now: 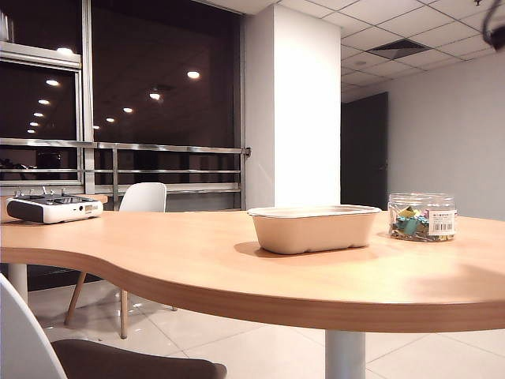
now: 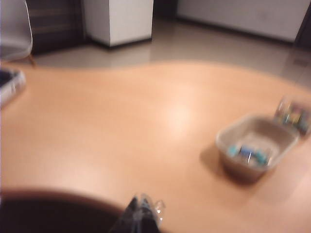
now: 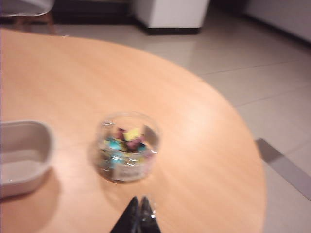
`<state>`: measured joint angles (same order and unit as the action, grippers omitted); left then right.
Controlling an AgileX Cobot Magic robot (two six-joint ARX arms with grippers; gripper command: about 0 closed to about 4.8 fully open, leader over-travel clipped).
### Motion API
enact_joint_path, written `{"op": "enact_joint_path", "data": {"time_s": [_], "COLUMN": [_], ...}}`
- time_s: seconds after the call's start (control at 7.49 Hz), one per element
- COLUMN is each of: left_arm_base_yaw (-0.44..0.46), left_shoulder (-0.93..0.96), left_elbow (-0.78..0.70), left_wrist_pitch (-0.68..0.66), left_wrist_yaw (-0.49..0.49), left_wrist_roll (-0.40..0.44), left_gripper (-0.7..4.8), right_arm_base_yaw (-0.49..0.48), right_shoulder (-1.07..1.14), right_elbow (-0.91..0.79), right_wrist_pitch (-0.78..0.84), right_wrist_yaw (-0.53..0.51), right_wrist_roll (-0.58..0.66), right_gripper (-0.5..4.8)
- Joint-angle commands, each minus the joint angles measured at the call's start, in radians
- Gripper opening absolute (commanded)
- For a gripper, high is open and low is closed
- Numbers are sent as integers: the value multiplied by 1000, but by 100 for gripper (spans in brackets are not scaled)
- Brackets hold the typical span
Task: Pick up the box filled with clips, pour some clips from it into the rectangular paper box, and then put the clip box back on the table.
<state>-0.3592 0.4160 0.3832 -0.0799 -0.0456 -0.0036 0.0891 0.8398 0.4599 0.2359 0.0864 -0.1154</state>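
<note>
The box filled with clips [image 1: 422, 217], a clear jar with a white label, stands upright on the table [image 1: 197, 268] just right of the rectangular paper box [image 1: 314, 229]. In the left wrist view, a few blue clips [image 2: 250, 154] lie inside the paper box [image 2: 223, 138], with the jar [image 2: 294, 114] behind it. My left gripper [image 2: 141, 200] is shut and empty above the table's near edge, far from both. My right gripper [image 3: 138, 200] is shut and empty, raised a short way back from the jar [image 3: 127, 145]; the paper box [image 3: 24, 155] is beside it. My left gripper just shows in the exterior view.
A white-grey controller device [image 1: 54, 208] sits at the table's far left end. A white chair [image 1: 142, 197] stands behind the table and another chair [image 1: 24, 339] at the near left. The table's curved edge [image 3: 252, 145] drops to the floor close beyond the jar.
</note>
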Motion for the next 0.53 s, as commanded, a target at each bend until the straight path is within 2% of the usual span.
{"op": "enact_joint_path", "data": {"time_s": [0.13, 0.27, 0.53], "left_arm_base_yaw": [0, 0, 0], "left_shoulder": [4, 5, 5], "left_elbow": [-159, -168, -168], "left_wrist_pitch": [181, 177, 195], "left_wrist_yaw": [-7, -11, -10], "left_wrist_roll": [-55, -30, -34], "left_gripper": [-6, -6, -6], "right_arm_base_yaw": [2, 2, 12], "right_shoulder": [3, 3, 3], "right_elbow": [-61, -61, -61], "right_wrist_pitch": [-170, -198, -202], "right_wrist_yaw": [61, 64, 69], "right_wrist_roll": [173, 171, 168], "right_gripper": [0, 0, -1]}}
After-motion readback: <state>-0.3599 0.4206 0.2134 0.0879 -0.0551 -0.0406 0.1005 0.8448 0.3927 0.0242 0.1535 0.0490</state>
